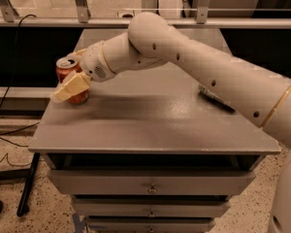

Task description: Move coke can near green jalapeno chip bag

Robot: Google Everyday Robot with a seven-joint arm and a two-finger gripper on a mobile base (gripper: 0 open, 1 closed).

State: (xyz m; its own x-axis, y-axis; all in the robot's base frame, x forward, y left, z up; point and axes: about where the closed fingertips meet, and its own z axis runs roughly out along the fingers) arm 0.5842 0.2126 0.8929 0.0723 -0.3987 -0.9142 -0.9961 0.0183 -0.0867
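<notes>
A grey bench (150, 125) seen from the front and slightly above, with a large white robot arm (208, 72) reaching in from the right edge and stretching across the benchtop to its far left corner. At the end of the arm, the claw (68, 84) is at the coke can (64, 73), which stands upright near the bench's back left corner. It is a red can with a silver top. The pale cream front part of the claw lies across the lower front of the can, angled down to the left, and covers part of its red side. Whether the claw is open around the can or already clamped on it cannot be told from this angle. A silver drink can lies on the right side of the bench, well apart from the coke can, and is mostly hidden behind the forearm, with only a narrow dark strip showing below it. Under the benchtop are stacked grey drawers (150, 181) with small handles. A black cable (13, 62) hangs at the left, and the floor (9, 144) below is pale and speckled.
</notes>
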